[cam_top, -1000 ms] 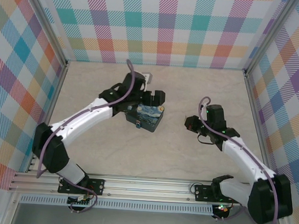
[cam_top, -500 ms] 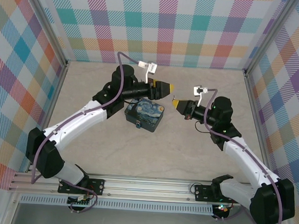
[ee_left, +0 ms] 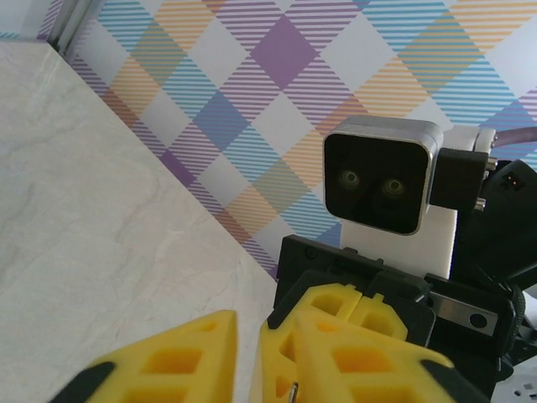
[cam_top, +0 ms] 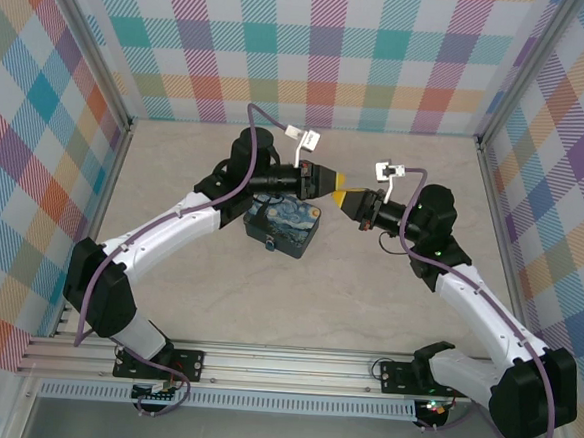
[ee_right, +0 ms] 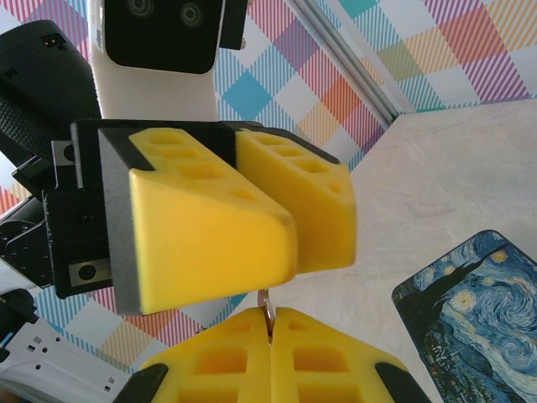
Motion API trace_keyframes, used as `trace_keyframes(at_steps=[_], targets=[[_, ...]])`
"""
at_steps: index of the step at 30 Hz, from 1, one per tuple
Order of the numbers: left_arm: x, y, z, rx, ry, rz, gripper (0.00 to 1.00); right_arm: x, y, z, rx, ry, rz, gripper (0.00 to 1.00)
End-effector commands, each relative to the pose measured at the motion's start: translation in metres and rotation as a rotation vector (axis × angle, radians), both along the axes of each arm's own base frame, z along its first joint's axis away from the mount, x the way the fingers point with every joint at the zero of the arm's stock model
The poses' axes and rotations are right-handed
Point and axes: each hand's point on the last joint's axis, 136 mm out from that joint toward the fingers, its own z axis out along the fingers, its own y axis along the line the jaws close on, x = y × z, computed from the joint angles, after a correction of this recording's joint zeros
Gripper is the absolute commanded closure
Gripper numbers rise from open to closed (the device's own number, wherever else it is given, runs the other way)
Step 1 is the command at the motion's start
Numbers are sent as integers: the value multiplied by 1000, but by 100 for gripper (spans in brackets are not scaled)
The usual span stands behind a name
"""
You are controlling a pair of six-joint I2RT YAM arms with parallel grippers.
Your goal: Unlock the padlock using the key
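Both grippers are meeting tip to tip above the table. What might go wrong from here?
The right gripper holds a thin metal piece between its very tips; a nudge from the left gripper could knock it loose onto the table. The yellow fingertips sit very close, so further approach may jam them together.

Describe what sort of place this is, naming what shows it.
Probably a robotics lab test cell: checked walls box in a marble-look table, and the left arm and right arm are bolted to a metal rail at its near edge.

Robot lab cell: plaid walls (cam_top: 324, 51), aluminium frame (cam_top: 292, 364)
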Motion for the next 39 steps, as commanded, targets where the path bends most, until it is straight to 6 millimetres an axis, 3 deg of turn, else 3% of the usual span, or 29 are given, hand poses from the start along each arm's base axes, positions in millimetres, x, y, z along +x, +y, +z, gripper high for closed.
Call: trace_keyframes(at_steps=[1,5,12,17,32,39], targets=[[-8,-3,17,-25,-56,-36,87,0,2,20,36,-47,4,99],[-8,0,19,-17,-66,-23,100,1,1,19,41,-31,-8,95],[-10,7,38,-26,-112,9,100,-9,-12,13,42,-20,45,67],[-11,9,50,-44,-124,14,100,-16,-17,34,160,-75,130,53],[-13,6,49,-50,-114,4,100,-8,4,41,172,-91,199,52],[-12,4,47,-47,-111,2,100,-4,5,44,176,-92,194,64]])
